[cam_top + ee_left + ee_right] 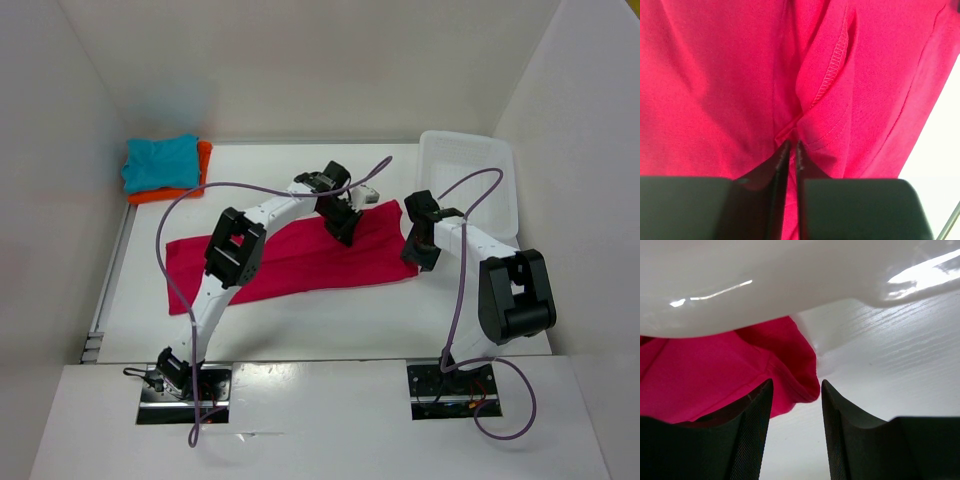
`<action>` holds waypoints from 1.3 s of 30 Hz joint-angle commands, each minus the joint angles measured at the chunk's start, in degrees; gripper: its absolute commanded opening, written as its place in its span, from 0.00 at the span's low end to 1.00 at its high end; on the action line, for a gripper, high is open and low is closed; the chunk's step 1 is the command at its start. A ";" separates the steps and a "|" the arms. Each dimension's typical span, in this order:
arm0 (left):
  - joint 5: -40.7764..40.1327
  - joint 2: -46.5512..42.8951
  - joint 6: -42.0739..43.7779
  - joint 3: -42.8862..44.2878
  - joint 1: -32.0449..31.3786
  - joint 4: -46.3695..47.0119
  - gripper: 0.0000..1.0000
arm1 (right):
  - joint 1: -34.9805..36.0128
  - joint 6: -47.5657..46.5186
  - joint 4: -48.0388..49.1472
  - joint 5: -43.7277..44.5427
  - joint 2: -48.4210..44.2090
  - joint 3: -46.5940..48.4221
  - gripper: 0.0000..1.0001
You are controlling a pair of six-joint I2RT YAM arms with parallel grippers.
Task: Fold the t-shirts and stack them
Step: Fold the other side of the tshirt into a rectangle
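Pink-red shirt point(290, 260) lies folded lengthwise into a long strip across the middle of the table point(300, 320), long side running left to right, right end a bit further back than the left. Some wrinkles, not smoothed.

Teal shirt point(160, 162) is folded and sits on top of the orange shirt point(160, 195) in the back left corner, well apart from the pink-red one. Orange only shows as a strip along the near and right edges of the stack.

Left gripper point(345, 228) is down on the pink-red shirt near its back right part. In the wrist view its fingers point(780, 165) are almost pressed together, with a raised ridge of cloth running into the gap, so it looks like a pinch on the fabric, though how much cloth is caught is hard to see. A stitched hem point(837, 55) curls up just beyond the tips.

Right gripper point(418, 255) is at the shirt's right edge, low to the table. Its fingers point(755, 420) are spread, with a rounded fold of the shirt edge sitting between them, not clamped.

White basket point(500, 170) stands at back right, just behind the right gripper.
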 commanded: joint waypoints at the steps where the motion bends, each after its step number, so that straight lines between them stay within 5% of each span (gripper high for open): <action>1: 3.09 0.75 0.65 1.86 -0.66 -1.24 0.13 | -0.16 -0.23 -0.96 0.72 -0.99 1.71 0.49; 4: 4.23 -0.30 0.65 2.39 -0.66 -1.77 0.01 | -0.16 -0.23 -0.96 0.72 -0.99 1.71 0.49; 12: -3.14 -8.37 -1.11 0.72 -0.13 2.36 0.00 | -0.16 -0.23 -0.96 0.72 -0.99 1.71 0.47; 19: -1.13 -8.31 0.12 0.19 0.49 0.27 0.00 | -0.16 -0.23 -0.96 0.72 -0.99 1.71 0.47; 25: -3.23 -3.46 -1.01 -0.24 -0.22 -3.09 0.30 | -0.16 -0.23 -0.96 0.72 -0.99 1.71 0.47; 39: -5.35 -5.93 1.97 -9.22 -6.72 -0.10 0.37 | -0.16 -0.23 -0.96 0.72 -1.51 1.71 0.47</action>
